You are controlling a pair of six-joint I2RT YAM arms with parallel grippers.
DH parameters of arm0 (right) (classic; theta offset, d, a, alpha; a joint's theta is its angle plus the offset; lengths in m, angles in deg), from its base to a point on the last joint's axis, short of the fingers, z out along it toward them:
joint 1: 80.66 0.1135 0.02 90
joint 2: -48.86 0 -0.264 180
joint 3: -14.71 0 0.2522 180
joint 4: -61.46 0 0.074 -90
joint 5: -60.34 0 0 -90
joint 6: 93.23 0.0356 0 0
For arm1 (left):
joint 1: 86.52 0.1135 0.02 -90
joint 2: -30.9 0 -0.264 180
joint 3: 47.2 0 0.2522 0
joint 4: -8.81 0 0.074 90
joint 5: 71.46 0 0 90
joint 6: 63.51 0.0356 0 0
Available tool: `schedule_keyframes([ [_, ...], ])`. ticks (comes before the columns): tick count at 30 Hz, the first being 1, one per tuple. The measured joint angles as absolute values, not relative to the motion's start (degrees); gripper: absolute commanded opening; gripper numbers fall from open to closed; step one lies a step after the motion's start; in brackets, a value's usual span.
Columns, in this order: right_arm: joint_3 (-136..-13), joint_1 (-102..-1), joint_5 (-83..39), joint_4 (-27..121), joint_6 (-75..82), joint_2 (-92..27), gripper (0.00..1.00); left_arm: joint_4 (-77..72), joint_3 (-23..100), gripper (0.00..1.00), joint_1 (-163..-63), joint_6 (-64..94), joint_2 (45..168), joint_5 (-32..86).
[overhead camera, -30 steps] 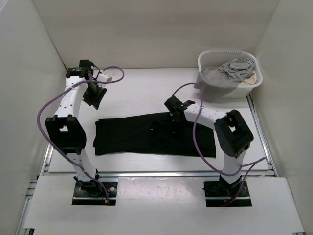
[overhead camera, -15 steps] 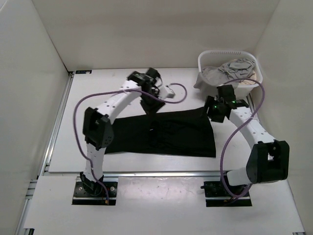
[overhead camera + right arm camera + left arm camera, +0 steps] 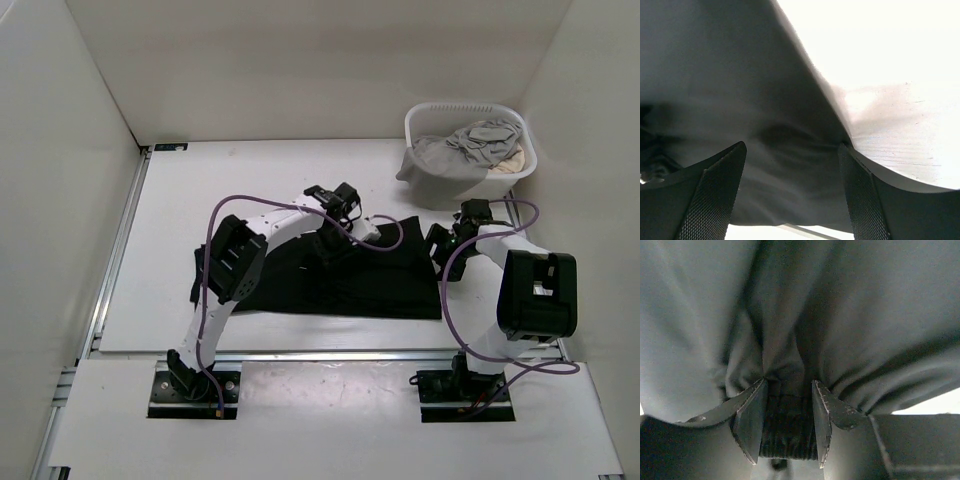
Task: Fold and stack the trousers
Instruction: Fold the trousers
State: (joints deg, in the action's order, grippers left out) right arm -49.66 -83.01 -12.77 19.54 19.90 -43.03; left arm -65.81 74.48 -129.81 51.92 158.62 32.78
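— Left wrist view: what did you reach for?
— My left gripper (image 3: 788, 390) stood part open at the middle of the trousers (image 3: 850, 315), which lay flat at centre. My right gripper (image 3: 792, 150) hung spread over their three o'clock edge.
— Next?
— Gripping for a fold, I judged: close both, then lift.

My white flat table top (image 3: 240, 190) has an aluminium rail (image 3: 118, 250) running along its left edge. Black soft-fabric trousers (image 3: 390, 285) lie mostly flat on it, stretched left to right across the near-centre strip, with the far edge bunched up around the middle. A white plastic slotted laundry basket (image 3: 462, 106) stands at the far right corner, near the trousers but apart from them. In my right wrist view the cloth edge lies on bare, lightly scuffed white surface.
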Motion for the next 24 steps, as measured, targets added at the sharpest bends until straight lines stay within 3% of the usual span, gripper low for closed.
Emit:
schedule_keyframes([
  [5, -49.7, -83.4, -13.2, 19.1, 18.9, -42.9, 0.78, -62.7, 66.6, 0.51, -129.7, 51.9, 156.5, 31.9],
  [19, -54.6, -83.8, -16.0, 15.3, 15.3, -44.3, 0.82, -61.4, 65.2, 0.51, -129.8, 52.0, 156.0, 32.1],
  [21, -54.3, -83.3, -15.7, 15.5, 15.4, -46.7, 0.76, -61.4, 65.2, 0.51, -129.8, 52.0, 156.0, 32.1],
  [22, -54.7, -83.1, -15.1, 15.5, 15.4, -47.1, 0.68, -61.4, 65.2, 0.51, -129.8, 52.1, 156.0, 32.0],
  [23, -54.7, -82.8, -14.9, 15.8, 15.0, -47.3, 0.43, -61.4, 65.2, 0.51, -129.8, 52.1, 156.0, 31.9],
  [24, -54.5, -82.6, -14.2, 16.6, 14.5, -47.8, 0.3, -61.4, 65.2, 0.51, -129.8, 52.1, 156.0, 31.8],
])
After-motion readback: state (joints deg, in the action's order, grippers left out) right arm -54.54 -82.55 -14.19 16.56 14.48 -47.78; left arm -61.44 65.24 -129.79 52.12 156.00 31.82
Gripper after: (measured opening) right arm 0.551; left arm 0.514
